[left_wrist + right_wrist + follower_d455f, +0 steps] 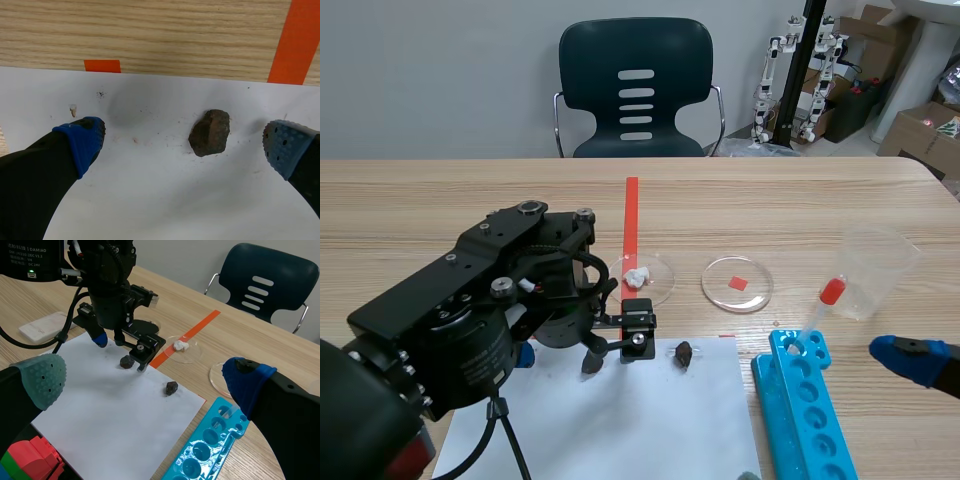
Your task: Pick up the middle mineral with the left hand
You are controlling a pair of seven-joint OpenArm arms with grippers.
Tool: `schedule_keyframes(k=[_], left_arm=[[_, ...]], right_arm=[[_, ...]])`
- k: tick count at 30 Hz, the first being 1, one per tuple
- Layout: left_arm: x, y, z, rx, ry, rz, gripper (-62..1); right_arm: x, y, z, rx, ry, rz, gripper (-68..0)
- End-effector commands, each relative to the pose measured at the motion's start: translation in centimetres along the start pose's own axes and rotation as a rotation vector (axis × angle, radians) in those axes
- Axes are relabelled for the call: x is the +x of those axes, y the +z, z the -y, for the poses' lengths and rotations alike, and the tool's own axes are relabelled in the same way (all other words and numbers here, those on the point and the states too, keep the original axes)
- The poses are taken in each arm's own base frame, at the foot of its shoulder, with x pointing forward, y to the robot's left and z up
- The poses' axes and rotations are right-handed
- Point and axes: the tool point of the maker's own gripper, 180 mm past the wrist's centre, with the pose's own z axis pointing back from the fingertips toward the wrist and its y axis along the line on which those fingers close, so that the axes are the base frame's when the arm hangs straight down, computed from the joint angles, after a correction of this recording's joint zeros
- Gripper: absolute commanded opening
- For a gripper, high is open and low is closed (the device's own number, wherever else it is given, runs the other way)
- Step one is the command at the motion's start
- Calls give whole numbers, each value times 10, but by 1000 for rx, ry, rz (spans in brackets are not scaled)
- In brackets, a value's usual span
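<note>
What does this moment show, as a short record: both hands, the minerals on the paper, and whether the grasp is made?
left hand: open, low over the white paper, one finger each side of a dark mineral
dark mineral: lying on the paper, touching neither finger
second mineral: on the same paper, outside the left hand
right hand: open, holding nothing, beside the blue rack
grasp: not yet made

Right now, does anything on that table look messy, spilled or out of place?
Only slightly: dark specks and dust lie scattered on the white paper around the brown mineral, as if it shed crumbs, plus one tiny pale chip. Nothing looks spilled or broken.
</note>
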Motion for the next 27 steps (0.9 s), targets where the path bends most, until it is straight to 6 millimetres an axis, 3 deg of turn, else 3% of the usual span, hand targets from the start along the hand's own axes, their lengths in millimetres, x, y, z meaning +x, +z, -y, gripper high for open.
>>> schedule_keyframes(k=[1,27], left_arm=[[10,6,6,-14,0,23,14],[10,5,11,-32,-24,6,14]], right_arm=[[8,-2,3,-5,1,34,4],[8,-2,3,-5,1,34,4]])
